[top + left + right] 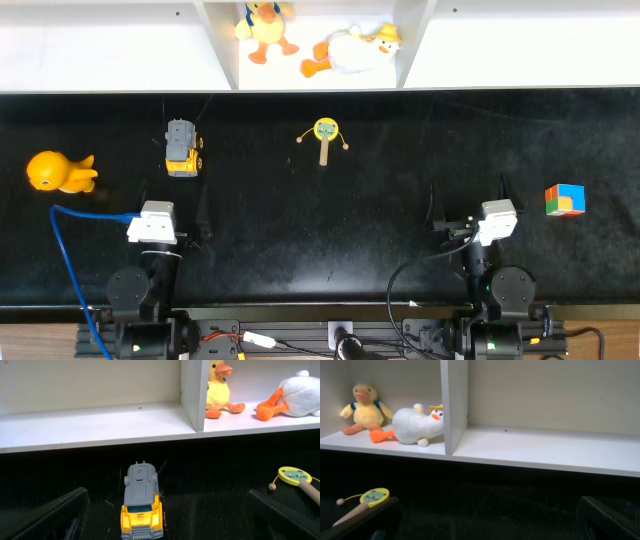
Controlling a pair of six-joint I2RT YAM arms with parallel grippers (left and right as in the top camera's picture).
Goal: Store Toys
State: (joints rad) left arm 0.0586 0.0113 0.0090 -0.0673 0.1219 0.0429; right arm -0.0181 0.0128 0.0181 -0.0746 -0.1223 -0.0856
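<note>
Left arm: it stands at the left of the table's near edge, folded low over its base, with the wrist pointing toward the shelf [110, 60].
Left gripper [174, 205]: it sits well above the table [320, 240], the jaws spread wide, with nothing between them.
Right arm: it stands at the right of the near edge in the same folded pose, and its wrist also points toward the shelf.
Right gripper [470, 205]: it is well above the table, the jaws spread wide and holding nothing.
Truck [182, 148]: it stands on its wheels on the table, straight ahead of the left gripper and apart from it. In the left wrist view the yellow end faces the gripper and the grey end faces the shelf.
Rattle [325, 135]: it lies flat near the middle of the table, with the round head toward the shelf and the stick toward the arms.
Orange duck [60, 172]: it is on the table at the far left, well apart from the truck.
Cube [564, 200]: it is on the table at the far right, beside the right gripper but apart from it.
Yellow duck [265, 25]: it sits in the middle compartment of the shelf, on the left side.
Goose [352, 50]: white, it lies on its side in the same compartment, just beside the yellow duck.
Side compartments: both hold nothing.
</note>
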